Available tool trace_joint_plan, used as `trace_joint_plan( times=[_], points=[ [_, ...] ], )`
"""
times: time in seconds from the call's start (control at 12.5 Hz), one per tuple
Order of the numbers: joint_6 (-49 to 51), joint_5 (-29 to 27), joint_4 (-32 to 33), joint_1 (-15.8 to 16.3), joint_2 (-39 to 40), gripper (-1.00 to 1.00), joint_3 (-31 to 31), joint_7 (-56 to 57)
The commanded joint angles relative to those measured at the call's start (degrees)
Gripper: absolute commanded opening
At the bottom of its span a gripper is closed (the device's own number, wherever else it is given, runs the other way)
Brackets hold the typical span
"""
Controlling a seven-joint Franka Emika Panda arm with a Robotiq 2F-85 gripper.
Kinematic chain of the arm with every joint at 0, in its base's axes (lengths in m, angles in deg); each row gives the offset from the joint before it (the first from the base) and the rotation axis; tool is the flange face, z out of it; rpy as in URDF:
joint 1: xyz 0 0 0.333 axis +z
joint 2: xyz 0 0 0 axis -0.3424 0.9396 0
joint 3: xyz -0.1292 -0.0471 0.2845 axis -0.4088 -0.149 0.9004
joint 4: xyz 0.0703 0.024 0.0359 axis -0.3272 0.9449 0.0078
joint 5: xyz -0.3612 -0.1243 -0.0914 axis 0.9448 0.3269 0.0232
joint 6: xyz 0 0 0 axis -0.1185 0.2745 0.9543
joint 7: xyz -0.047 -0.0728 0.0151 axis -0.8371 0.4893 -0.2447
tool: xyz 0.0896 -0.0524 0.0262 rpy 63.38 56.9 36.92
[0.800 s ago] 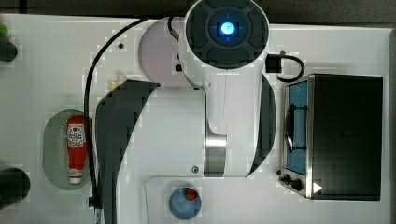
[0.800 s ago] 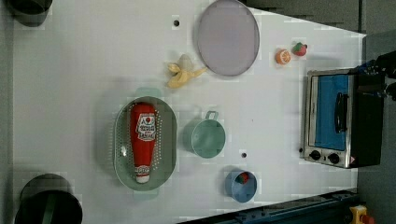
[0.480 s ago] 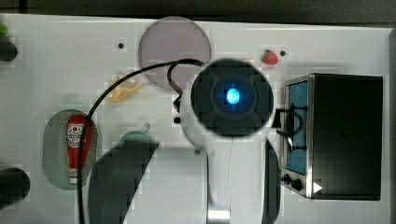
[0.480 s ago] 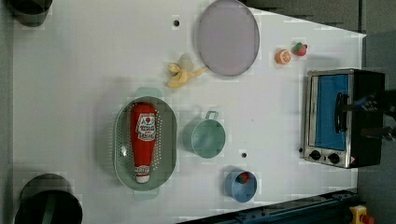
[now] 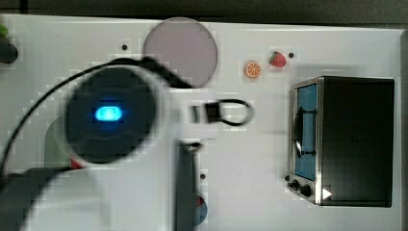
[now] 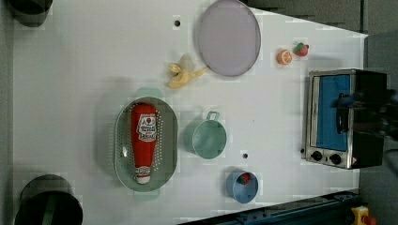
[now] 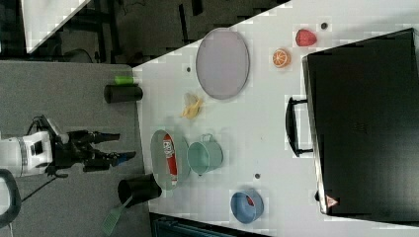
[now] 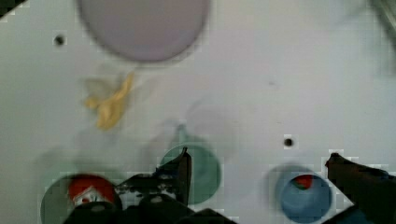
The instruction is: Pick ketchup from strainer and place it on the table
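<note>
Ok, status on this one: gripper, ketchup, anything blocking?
Gripper open, high above strainer. Ketchup lying in strainer, untouched. Nothing on top of it.

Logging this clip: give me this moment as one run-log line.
phase: approach | pincer: open, empty | ketchup: lying in strainer | table: placement not yet done

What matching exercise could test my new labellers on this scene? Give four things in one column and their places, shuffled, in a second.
Things:
1. ketchup
2. strawberry
3. banana
4. blue bowl

Places:
A. beside the orange slice
B. lying in the strainer
C. on the table, beside the grey-lilac plate
D. near the green cup, holding something red

Pairs: 1-B, 2-A, 3-C, 4-D
</note>
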Motion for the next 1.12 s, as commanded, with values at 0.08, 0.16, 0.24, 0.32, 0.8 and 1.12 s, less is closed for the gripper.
trace_joint_plan(
  times=[0.08,0.16,0.24,0.32,0.8,1.12],
  points=[
    [-4.1,-0.3,0.1,2.9,3.6,1.0,9.0,-2.3],
    [-5.8,-0.3,0.1,3.0,4.9,1.0,11.9,-2.3],
    [-7.1,-0.3,0.1,3.2,6.4,1.0,14.6,-2.3],
    [-8.2,-0.3,0.2,3.4,7.9,1.0,17.0,-2.3],
    [-21.6,4.8,5.0,4.4,18.3,1.0,25.8,-4.9],
    [-33.4,13.7,9.0,5.7,26.6,1.0,25.9,-8.9]
  ],
)
